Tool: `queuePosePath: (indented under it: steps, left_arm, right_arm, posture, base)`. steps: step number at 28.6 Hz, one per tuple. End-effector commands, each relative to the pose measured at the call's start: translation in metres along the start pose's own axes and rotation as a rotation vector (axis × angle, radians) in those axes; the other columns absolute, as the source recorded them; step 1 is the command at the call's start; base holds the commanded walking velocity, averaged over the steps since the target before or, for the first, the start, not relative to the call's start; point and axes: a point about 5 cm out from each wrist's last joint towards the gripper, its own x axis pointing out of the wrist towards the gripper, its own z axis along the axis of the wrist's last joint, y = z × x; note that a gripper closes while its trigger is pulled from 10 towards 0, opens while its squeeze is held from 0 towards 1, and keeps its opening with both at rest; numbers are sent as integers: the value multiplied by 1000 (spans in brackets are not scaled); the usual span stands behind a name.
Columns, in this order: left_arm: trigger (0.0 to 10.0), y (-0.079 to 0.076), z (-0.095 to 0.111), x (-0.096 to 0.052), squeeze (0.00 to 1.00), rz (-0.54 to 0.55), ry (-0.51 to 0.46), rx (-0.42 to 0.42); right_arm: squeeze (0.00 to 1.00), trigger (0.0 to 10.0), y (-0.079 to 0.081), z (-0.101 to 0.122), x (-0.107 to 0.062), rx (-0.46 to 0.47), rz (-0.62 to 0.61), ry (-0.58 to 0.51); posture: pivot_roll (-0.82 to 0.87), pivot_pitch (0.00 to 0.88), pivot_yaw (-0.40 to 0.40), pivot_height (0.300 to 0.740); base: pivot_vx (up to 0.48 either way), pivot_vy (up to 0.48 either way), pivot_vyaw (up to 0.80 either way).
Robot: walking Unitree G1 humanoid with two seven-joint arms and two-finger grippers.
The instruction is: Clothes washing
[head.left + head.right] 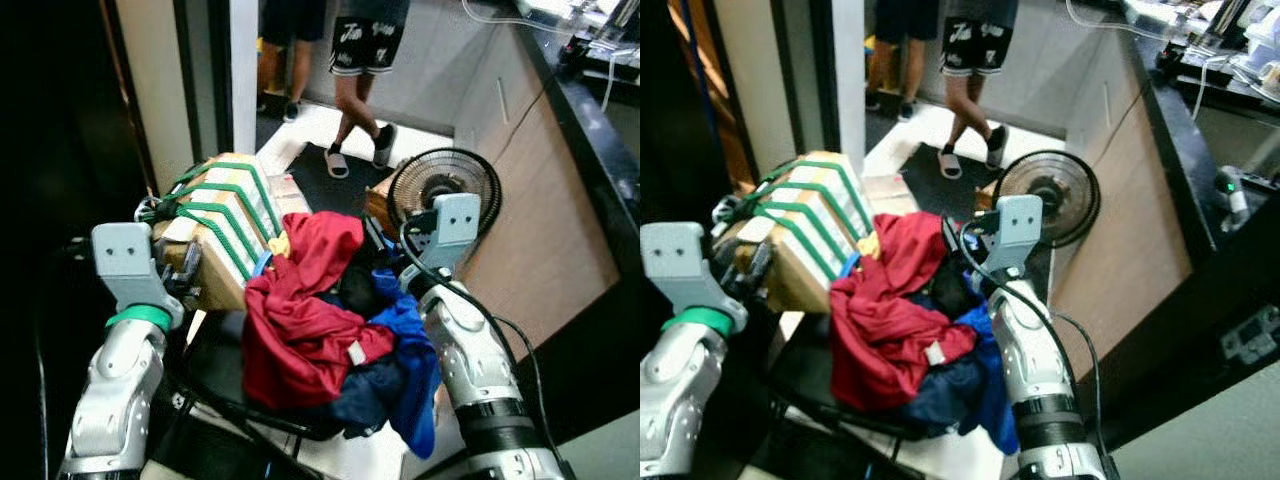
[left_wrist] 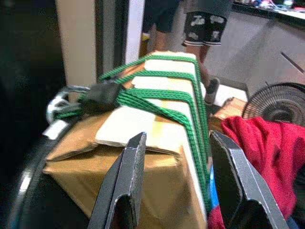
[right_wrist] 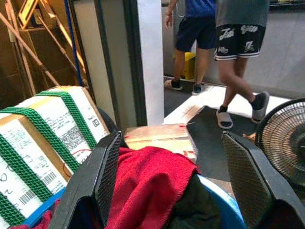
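1. Left gripper [image 2: 174, 186]: fingers apart, nothing between them. Just ahead lies a box [image 1: 215, 235] strapped with green cord [image 1: 225, 215]; the cord likely keeps it closed and fixed for carrying.
2. Right gripper [image 3: 178, 186]: fingers wide apart, empty, hovering over the clothes [image 1: 320, 320].
3. Clothes sit heaped between both grippers, red on top, blue beneath, spilling from what seems a blue basket [image 3: 224, 210]. Judged: carried load, washing not yet begun.
4. Beyond the right gripper: a fan [image 1: 445, 185] on the floor, and people [image 1: 360, 70] standing farther off.
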Motion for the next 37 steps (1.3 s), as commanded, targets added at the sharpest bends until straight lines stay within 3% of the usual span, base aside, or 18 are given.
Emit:
queuePosePath:
  steps: [1, 7, 8, 9, 10, 19, 20, 21, 22, 24, 26, 27, 28, 29, 33, 37]
  left_arm:
    - [10000, 0, -2, -2, 0, 7, 8, 8]
    - [10000, 2, -2, -2, 0, 13, 2, 16]
    - [10000, 2, -2, -2, 0, 13, 2, 17]
    - [10000, 2, -2, -2, 0, 13, 2, 17]
    - [10000, 2, -2, -2, 0, 14, 1, 18]
    - [10000, 2, -3, -3, 0, 7, 5, 17]
    - [10000, 1, -4, -4, 0, -1, 9, 16]
    - [10000, 1, -4, -4, 0, -1, 9, 16]
    - [10000, -1, -4, -5, 0, -11, 14, 14]
    - [10000, -1, -4, -5, 0, -11, 14, 14]
    - [10000, -5, -5, -7, 0, -43, 28, 12]
    - [10000, -6, -5, -8, 0, -55, 34, 10]
    - [10000, -6, -5, -8, 0, -55, 34, 10]
    - [10000, -7, -6, -10, 0, -67, 40, 8]
    - [10000, -10, -7, -14, 0, -85, 51, 4]
    - [10000, -10, -7, -15, 0, -87, 52, 3]
  right_arm:
    - [0, 10000, 0, -7, -1, 2, 8, 36]
    - [39, 10000, -3, -10, 16, -73, 61, 112]
    - [886, 10000, -6, -8, 18, -68, 51, 106]
    - [886, 10000, -6, -8, 18, -68, 51, 106]
    - [1000, 10000, -9, -5, 21, -59, 53, 105]
    - [1000, 10000, -16, -11, 21, -125, 81, 178]
    - [1000, 10000, -23, -18, 18, -186, 65, 224]
    - [1000, 10000, -23, -18, 18, -186, 65, 224]
    - [1000, 10000, -35, -24, 15, -243, 15, 263]
    - [1000, 10000, -35, -24, 15, -243, 15, 263]
    - [1000, 10000, -62, -31, 9, -319, -81, 334]
    - [906, 10000, -70, -34, 6, -342, -88, 371]
    - [906, 10000, -70, -34, 6, -342, -88, 371]
    - [16, 10000, -73, -40, 2, -373, -59, 413]
    - [0, 10000, -71, -50, -6, -447, 38, 470]
    - [0, 10000, -70, -52, -8, -466, 57, 475]
  posture:
    - [96, 0, -73, 740]
    - [93, 0, -79, 740]
    - [93, 0, -79, 740]
    - [93, 0, -79, 740]
    - [93, 0, -79, 740]
    - [93, 0, -79, 740]
    - [90, 5, -84, 740]
    - [90, 5, -84, 740]
    - [91, 12, -81, 740]
    - [91, 12, -81, 740]
    - [90, 51, -66, 740]
    - [90, 51, -66, 740]
    - [90, 51, -66, 740]
    - [91, 59, -64, 740]
    - [93, 76, -66, 740]
    - [93, 79, -68, 740]
  base:
    - [0, 0, 0]
    - [0, 0, 0]
    - [0, 0, 0]
    - [0, 0, 0]
    - [0, 0, 0]
    - [0, 0, 0]
    - [0, 0, 0]
    - [0, 0, 0]
    - [0, 0, 0]
    - [0, 0, 0]
    - [0, 0, 0]
    - [0, 0, 0]
    - [0, 0, 0]
    - [0, 0, 0]
    - [0, 0, 0]
    - [0, 0, 0]
